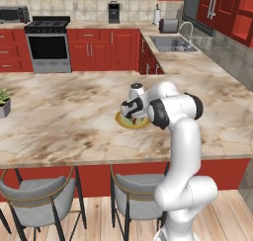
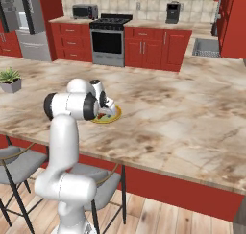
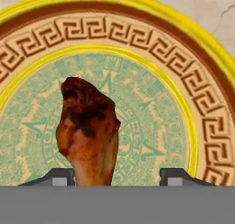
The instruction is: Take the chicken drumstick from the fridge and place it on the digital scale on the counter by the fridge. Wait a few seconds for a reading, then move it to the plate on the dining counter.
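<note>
Now gripper (image 3: 117, 175) jaws parted, right finger clear of chicken drumstick (image 3: 88, 129), drumstick over plate (image 3: 202, 58).

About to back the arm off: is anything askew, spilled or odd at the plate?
Nothing stands out. The drumstick sits over the plate's green centre between the open claw tips; no spill or damage on the counter.

We see flat, even, bright rendered light with no clear source. Soft faint shadows sit under the stools (image 1: 34, 195). Textures look coarse and slightly blurry; no glare.
</note>
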Robot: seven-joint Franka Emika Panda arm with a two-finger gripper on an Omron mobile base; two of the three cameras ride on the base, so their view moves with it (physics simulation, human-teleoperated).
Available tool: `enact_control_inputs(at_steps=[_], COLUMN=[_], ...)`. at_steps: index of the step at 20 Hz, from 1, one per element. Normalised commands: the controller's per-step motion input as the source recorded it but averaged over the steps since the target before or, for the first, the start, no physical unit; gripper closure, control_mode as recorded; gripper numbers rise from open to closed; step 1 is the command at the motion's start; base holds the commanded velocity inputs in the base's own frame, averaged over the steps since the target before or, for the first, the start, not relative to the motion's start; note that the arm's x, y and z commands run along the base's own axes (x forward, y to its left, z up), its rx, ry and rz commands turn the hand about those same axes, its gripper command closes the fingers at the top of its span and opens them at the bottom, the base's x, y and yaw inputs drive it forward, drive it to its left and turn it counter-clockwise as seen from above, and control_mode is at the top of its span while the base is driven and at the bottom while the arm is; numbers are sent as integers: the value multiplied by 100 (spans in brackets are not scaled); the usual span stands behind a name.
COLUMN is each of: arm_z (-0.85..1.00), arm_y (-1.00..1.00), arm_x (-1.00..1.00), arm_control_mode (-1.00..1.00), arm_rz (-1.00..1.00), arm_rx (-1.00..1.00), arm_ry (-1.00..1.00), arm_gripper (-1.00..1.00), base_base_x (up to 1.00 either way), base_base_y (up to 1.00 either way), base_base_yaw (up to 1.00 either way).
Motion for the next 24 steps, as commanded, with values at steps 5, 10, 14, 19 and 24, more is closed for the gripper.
enact_control_inputs(at_steps=[5,10,14,19,24], arm_z=[43,100,100,78,37], arm_y=[-23,-2,0,0,0], arm_x=[-20,-90,-100,-100,-100], arm_control_mode=[-100,-100,-100,-100,-100], arm_rz=[0,2,3,0,0], arm_rx=[1,11,11,3,0], arm_ry=[-11,-29,-17,-2,7], arm_gripper=[-100,-100,-100,-100,-100], base_base_x=[0,0,0,0,0], base_base_y=[0,0,0,0,0], base_base_yaw=[0,0,0,0,0])
